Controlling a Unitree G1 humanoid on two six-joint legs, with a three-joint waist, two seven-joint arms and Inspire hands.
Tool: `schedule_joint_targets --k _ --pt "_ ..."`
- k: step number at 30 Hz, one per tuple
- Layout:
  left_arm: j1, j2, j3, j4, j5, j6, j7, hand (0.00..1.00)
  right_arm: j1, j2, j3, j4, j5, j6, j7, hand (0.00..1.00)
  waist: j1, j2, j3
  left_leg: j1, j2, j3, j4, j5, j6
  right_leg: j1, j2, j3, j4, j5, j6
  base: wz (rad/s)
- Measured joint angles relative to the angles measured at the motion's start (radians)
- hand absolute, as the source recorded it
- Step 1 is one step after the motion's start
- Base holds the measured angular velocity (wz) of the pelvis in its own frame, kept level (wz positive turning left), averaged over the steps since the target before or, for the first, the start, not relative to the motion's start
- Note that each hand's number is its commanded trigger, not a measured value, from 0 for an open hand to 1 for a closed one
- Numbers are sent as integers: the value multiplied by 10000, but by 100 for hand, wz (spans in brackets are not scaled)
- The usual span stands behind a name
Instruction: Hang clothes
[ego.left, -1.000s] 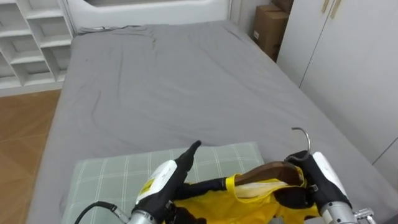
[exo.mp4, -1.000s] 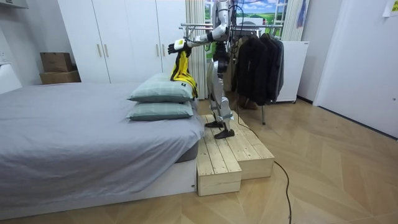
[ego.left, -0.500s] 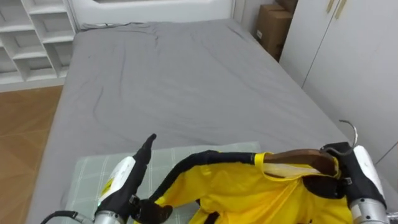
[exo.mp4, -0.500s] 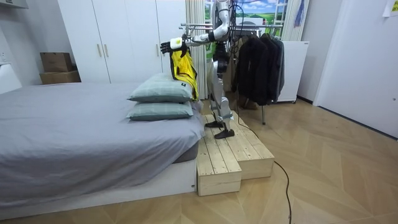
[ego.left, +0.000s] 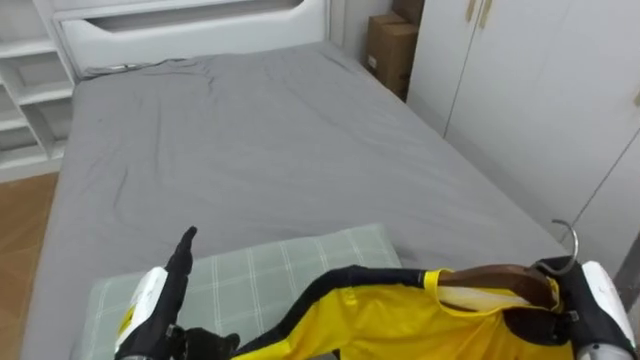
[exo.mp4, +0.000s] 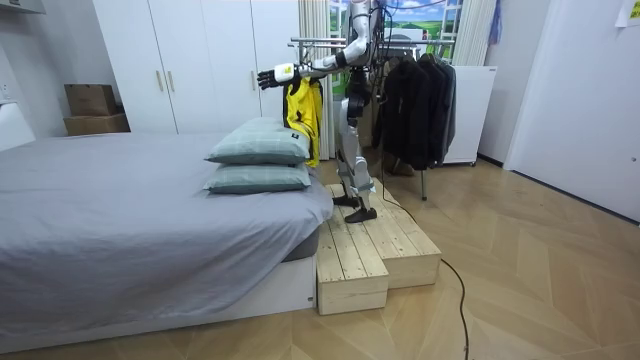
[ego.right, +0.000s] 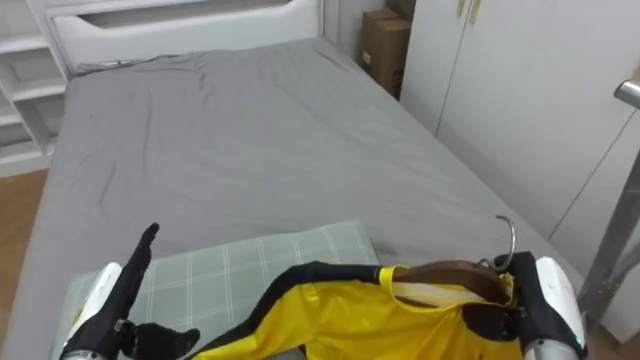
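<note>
Compared with half a second ago, the left hand (ego.left: 155, 305) has swung further outward, and the yellow garment (ego.left: 400, 320) is now drawn out wider between the two hands. In the room view the garment hangs closer to the robot's body than a second ago, when it lay against the top pillow (ego.left: 270, 260). The robot stands on the wooden platform (exo.mp4: 370, 250) at the foot of the bed (ego.left: 250, 140), arms raised before it. The left hand reaches forward with straight fingers over the pillow below it. The garment's black edge runs up to its thumb, though contact cannot be judged. The right hand (ego.left: 600, 300) is curled around the wooden hanger (ego.left: 500, 275) just under the hook, and the garment's collar sits on that hanger, spreading leftward from this hand.
</note>
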Motion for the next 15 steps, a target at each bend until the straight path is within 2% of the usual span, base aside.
schedule_joint_targets --k 3,6,7,10,11,15 --pt "142 -337 350 116 -428 -61 277 0 0 -2 -32 -98 -32 -1 0 100 -17 -10 -6 132 21 246 -58 1 -52 15 101 67 -48 35 -51 -26" --pt "193 -359 501 1320 -891 -275 564 0 -6 1 -30 -102 -65 -6 0 100 20 6 -17 353 139 512 -65 -76 -181 188 257 -32 -188 78 -121 -27" --pt "335 -393 568 1778 -1253 -246 579 0 10 16 -30 -106 -43 -6 7 100 10 17 -24 374 188 543 -48 -106 -224 287 283 -213 -223 96 -153 -24" --pt "1066 -493 690 2366 -2005 -164 564 0 247 14 -138 -499 -4 4 18 100 -29 1 -20 428 283 750 -55 -162 -317 318 404 -275 -361 108 -203 -19" --pt "1147 -497 700 2494 -2133 -138 563 0 323 14 -162 -639 -18 4 17 100 -38 -8 -15 425 301 773 -50 -171 -331 286 424 -284 -373 108 -204 -9" --pt "1243 -519 795 4174 -3091 -88 309 0 430 14 -274 -950 -101 4 16 100 39 -37 -28 470 411 907 -38 -225 -423 397 562 -270 -531 107 -278 -8"
